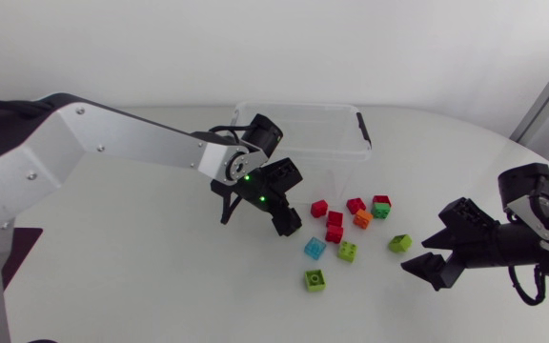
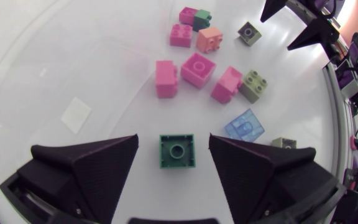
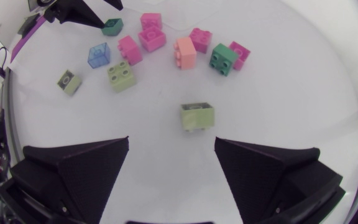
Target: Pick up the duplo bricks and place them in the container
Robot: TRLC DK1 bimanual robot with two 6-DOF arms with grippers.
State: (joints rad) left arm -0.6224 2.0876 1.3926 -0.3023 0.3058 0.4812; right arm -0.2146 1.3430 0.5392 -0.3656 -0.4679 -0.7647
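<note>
Between left jaws, seemingly untouched, green brick [image 2: 177,151]

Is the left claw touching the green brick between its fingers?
Apart. The left wrist view shows white table on both sides of the green brick, between it and each finger of the left gripper.

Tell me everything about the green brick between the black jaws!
The green brick is small, square and looks like smooth plastic. From above it shows a raised rim and one round ring in the middle, so it may lie hollow side up. It sits flat on the white table, between the open jaws of the left gripper. Neither jaw touches it, and the other bricks lie further ahead, apart from it.
</note>
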